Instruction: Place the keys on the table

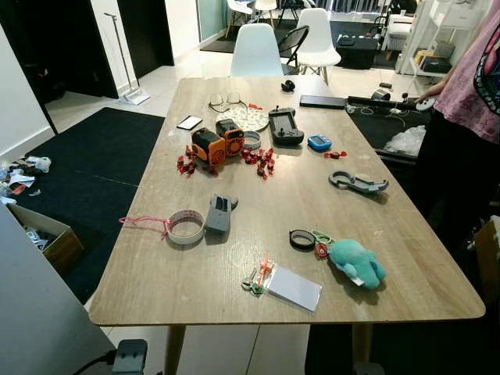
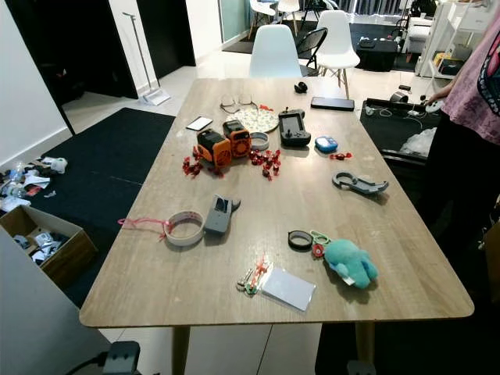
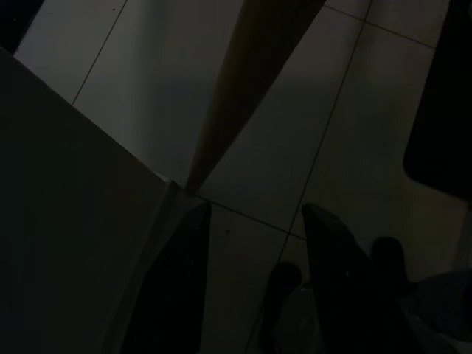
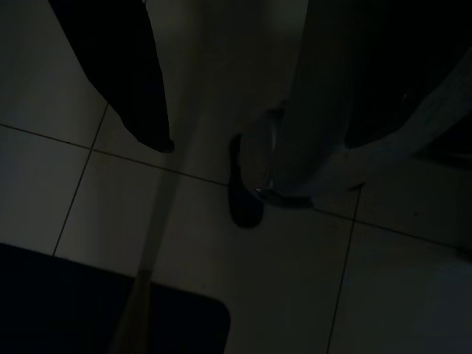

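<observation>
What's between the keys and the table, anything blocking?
Nothing visible. The keys already lie on the table near its front edge, beside a clear card holder. Both hands hang below, over the floor tiles: left hand, right hand.

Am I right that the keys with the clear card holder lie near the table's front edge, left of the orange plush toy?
Not quite: the plush toy is teal, not orange, as the left eye view shows. The keys with the clear card holder do lie near the front edge of the wooden table, left of that toy.
</observation>
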Motion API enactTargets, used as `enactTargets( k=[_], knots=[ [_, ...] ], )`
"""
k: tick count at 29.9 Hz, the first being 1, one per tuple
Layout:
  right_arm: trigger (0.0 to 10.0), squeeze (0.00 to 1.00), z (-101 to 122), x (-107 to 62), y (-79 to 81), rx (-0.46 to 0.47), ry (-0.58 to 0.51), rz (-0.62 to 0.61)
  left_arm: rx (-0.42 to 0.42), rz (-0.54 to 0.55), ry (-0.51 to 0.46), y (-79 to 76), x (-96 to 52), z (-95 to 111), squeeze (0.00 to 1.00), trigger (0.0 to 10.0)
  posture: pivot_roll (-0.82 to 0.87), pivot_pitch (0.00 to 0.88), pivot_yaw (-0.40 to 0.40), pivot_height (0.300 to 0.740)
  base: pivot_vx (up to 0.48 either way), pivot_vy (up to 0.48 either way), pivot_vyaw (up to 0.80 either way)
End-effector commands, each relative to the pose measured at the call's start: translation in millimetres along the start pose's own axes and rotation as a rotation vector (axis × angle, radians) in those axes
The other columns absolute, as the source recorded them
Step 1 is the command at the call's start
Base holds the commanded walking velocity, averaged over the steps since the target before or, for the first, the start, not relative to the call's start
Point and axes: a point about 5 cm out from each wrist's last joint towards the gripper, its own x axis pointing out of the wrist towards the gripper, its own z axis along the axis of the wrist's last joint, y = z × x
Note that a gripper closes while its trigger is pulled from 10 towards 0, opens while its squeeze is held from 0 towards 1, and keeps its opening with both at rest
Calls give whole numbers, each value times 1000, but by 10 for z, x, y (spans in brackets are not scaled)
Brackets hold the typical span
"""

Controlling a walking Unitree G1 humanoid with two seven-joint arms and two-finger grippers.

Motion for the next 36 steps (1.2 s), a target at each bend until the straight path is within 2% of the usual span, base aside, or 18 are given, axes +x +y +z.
enactTargets(
  k=[1, 21, 36],
  knots=[
    [10000, 0, -49, -6, 12, -7, 16, 3, -3, 20, 1, 78, -33, -24, 0, 10000, 46, 50, -6, 740, -337, 0, 0],
    [10000, 0, -15, 4, 51, -29, 9, 17, 3, 12, -21, 59, -13, 27, 0, 10000, 53, 58, -7, 740, -337, 0, 0],
    [10000, 0, -5, 11, 96, -28, 5, 21, 9, 16, -2, 86, -14, 17, 0, 10000, 58, 61, -1, 740, -337, 0, 0]
  ],
)
